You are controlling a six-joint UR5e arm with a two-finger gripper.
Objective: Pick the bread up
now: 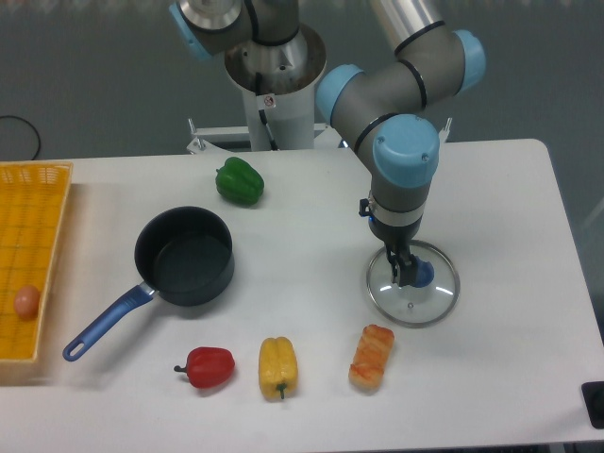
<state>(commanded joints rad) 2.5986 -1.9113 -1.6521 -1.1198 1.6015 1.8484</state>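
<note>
The bread (371, 357) is a small orange-brown loaf with paler ridges. It lies on the white table near the front edge, right of the middle. My gripper (403, 274) points down over a glass lid (412, 294), well behind the bread and a little to its right. Its dark fingers (397, 260) are spread open. The lid's blue knob (424, 274) sits just to their right. Nothing is held, and the bread is in full view.
A yellow pepper (277, 366) and a red pepper (209, 366) lie left of the bread. A dark pot with a blue handle (184, 257) stands left of centre. A green pepper (240, 181) is at the back. A yellow basket (42, 198) at the far left holds an egg (26, 301).
</note>
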